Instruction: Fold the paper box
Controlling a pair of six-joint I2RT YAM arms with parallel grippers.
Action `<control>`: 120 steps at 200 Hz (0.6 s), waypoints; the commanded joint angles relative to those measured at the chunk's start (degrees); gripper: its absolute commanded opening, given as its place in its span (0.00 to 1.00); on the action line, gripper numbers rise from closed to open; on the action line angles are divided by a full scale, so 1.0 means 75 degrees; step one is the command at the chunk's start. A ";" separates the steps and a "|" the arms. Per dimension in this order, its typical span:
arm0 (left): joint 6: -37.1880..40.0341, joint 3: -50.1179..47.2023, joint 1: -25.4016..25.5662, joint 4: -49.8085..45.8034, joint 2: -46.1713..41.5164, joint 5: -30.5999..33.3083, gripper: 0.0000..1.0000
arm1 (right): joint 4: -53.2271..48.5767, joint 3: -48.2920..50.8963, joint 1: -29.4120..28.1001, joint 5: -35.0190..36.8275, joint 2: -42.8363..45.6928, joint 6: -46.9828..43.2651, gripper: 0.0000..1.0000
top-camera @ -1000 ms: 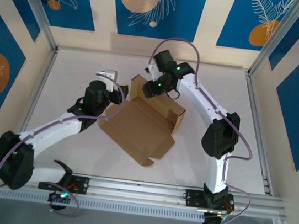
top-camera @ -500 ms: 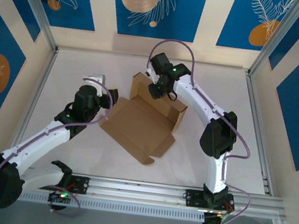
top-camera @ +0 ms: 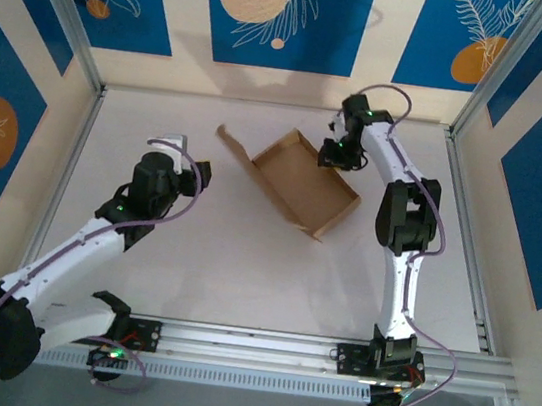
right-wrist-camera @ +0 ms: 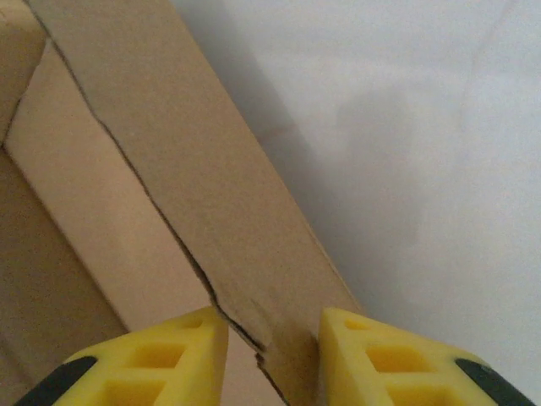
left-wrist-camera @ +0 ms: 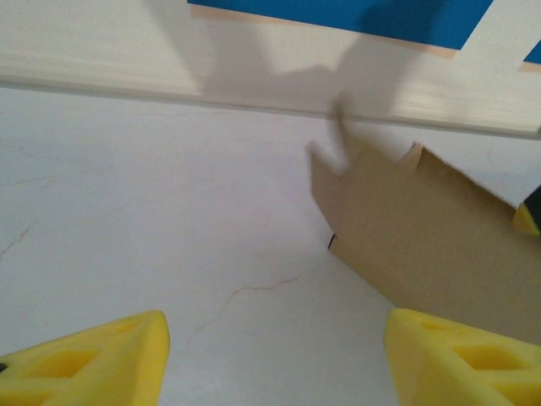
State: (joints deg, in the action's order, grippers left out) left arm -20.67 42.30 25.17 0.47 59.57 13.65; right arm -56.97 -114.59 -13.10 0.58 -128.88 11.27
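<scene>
The box [left-wrist-camera: 423, 245] was cut off at the left wrist view's right edge, its far flap blurred.

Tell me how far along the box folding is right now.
Done: the plain brown cardboard paper box already stands as a shallow tray with raised walls. In hand: the right tool pinches the box's far-right edge, while the left tool is open and apart from it. Left: the tray is open on top and a tab sticks out at its left corner, so closing and tucking probably remain.
</scene>
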 commanded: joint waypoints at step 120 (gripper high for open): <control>0.0304 0.1016 -0.0159 -0.2812 -0.1560 0.1162 0.75 | 0.3153 0.3828 -0.1835 0.0688 0.2744 -0.1337 0.59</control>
State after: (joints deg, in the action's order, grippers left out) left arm -21.76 49.08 24.58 -16.82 51.03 18.65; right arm -32.80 -78.41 -27.33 -1.76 -99.04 23.16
